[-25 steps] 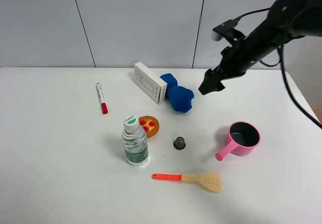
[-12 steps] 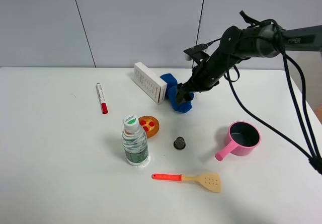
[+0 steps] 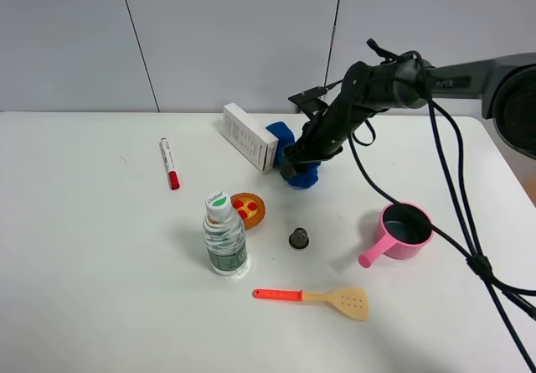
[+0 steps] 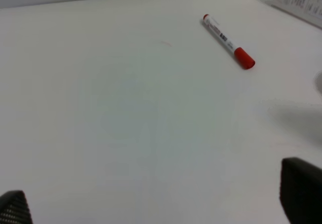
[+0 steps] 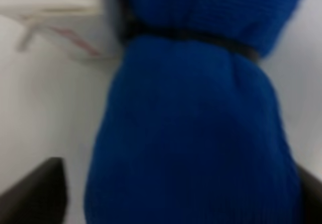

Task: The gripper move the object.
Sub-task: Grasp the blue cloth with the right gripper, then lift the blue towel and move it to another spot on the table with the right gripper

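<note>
A blue knitted bundle (image 3: 280,132) tied with a dark band lies at the back middle of the white table, against a white box (image 3: 249,137). My right gripper (image 3: 293,163) is down on the bundle's near lobe. In the right wrist view the bundle (image 5: 196,108) fills the frame, and the gripper (image 5: 171,196) is open with one dark finger (image 5: 35,191) on each side of it. My left gripper (image 4: 157,204) is open and empty over bare table; it is out of the exterior high view.
A red-capped marker (image 3: 169,163) lies at the left, also in the left wrist view (image 4: 227,41). A water bottle (image 3: 224,235), an orange disc (image 3: 248,209), a small dark cap (image 3: 299,238), a pink pot (image 3: 404,230) and a spatula (image 3: 314,297) lie nearer the front.
My right arm has swung left and down from above the table's right side, bringing the gripper onto the blue bundle. The other objects have not moved.
</note>
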Tool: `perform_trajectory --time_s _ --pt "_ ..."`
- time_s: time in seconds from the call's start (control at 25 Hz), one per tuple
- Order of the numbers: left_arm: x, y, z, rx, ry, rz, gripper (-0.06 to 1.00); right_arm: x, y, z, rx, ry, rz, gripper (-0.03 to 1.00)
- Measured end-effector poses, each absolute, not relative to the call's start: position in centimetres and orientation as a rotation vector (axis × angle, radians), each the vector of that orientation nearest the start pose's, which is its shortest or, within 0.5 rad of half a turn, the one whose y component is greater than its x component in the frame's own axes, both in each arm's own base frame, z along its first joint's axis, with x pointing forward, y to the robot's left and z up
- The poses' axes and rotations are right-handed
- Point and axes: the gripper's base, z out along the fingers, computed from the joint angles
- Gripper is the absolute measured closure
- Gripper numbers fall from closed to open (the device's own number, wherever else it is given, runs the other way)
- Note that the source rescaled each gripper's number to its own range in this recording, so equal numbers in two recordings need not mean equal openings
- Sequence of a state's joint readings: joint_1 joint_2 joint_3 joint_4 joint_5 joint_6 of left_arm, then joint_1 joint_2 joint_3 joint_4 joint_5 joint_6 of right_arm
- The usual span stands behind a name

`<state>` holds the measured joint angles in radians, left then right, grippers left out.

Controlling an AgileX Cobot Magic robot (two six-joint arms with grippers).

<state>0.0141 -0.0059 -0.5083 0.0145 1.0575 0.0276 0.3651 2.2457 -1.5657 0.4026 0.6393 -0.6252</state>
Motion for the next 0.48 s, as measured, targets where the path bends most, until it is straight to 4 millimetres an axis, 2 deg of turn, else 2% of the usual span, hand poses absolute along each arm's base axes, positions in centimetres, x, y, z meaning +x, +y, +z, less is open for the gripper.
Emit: perform_trajectory --time_s 0.16,0.48 --pt "-0.67 0.11 27.98 0.013 2.027 0.044 -0.06 42.04 19.06 10.96 -0.992 2.580 0.330 0.96" --pt "-0.67 0.11 27.98 0.013 2.027 0.044 -0.06 41.89 18.78 11.53 -0.998 2.610 0.226 0.97"
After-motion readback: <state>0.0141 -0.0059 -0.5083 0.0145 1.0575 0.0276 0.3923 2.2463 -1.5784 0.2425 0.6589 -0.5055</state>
